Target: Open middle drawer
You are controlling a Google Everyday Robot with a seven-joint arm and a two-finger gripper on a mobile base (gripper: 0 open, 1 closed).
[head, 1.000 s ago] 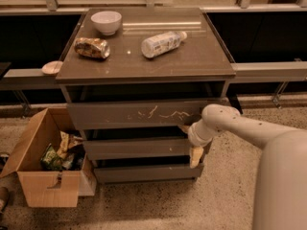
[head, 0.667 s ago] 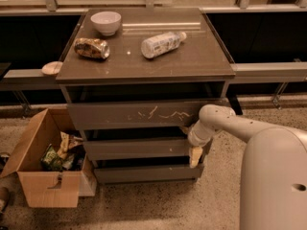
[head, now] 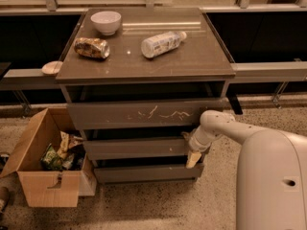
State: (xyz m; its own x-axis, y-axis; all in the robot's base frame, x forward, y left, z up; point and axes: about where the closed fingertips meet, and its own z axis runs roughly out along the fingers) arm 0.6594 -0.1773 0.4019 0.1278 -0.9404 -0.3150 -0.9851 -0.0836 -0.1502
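Not much has moved, honestly. The gripper [head: 193, 158] sits at the same right end of the middle drawer [head: 136, 148] as it did 0.7 s back. Only the robot's big white body looks wider than it did 1 s back, and the drawer itself hasn't budged.

Only 1 camera view, so here goes. The middle drawer is the 2nd of 3 fronts in the cabinet [head: 192, 61]. It's a wide, flat grey-brown slab, matte, no handle, plain apart from a couple of tiny white specks. Dark shadow gaps run above and below it. The gripper is right against its right end, hanging past the lower edge with a pale yellowish tip. It's spread, but can't tell if it's closing. A white rounded arm [head: 216, 123] bends down to it from the right.

Top drawer [head: 110, 115] is taller, same finish, with squiggly white scratches right of centre. Bottom drawer [head: 146, 172] is the shortest and plain.

The cabinet top is smooth glossy brown with a raised rim. On it are a round white bowl [head: 106, 22] back left, a shiny can [head: 91, 47] just in front of it, and a plastic bottle [head: 162, 43] with a white label lying on its side. An open cardboard box [head: 43, 186] of wrappers stands on the speckled floor [head: 144, 205] left of the cabinet.
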